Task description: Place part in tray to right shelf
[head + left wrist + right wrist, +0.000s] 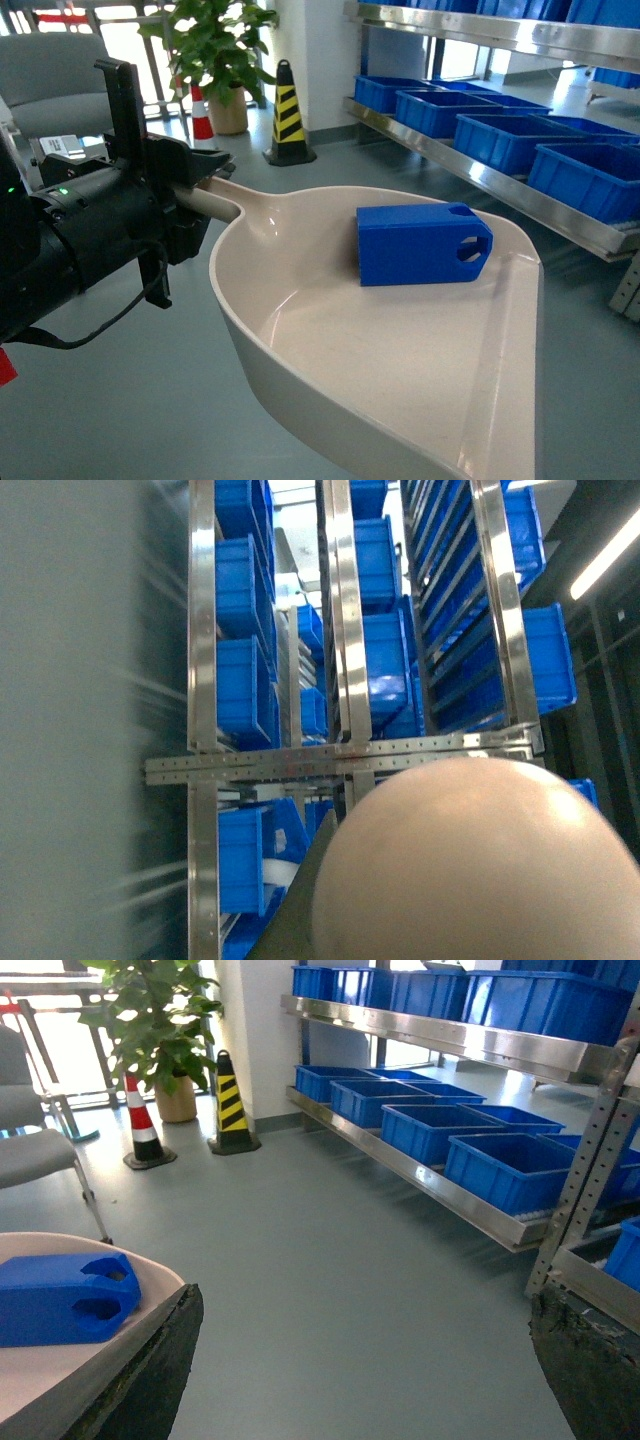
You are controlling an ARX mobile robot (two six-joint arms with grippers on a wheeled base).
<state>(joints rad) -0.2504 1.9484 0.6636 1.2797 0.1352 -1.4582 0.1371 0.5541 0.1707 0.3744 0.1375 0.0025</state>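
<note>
The tray [300, 330], a glossy cream scoop, hangs in the air and fills the middle of the head view. My left gripper [203, 190] is shut on its long handle at the left. The part [420, 243], a bright-blue block with a slot hole, lies inside the tray near its right wall. The right shelf [520, 195] with blue crates runs along the right. In the left wrist view the tray's rounded back [470, 860] blocks the jaws. My right gripper [365, 1298] is open and empty over the floor, with the tray [60, 1390] and the part [60, 1300] to its left.
A potted plant [215, 50] and a black-and-yellow cone [288, 115] stand at the back by the wall, with a red-and-white cone [142, 1125] and a grey chair [30, 1150] nearby. Grey floor [330, 1240] lies between me and the shelf rail [420, 1170].
</note>
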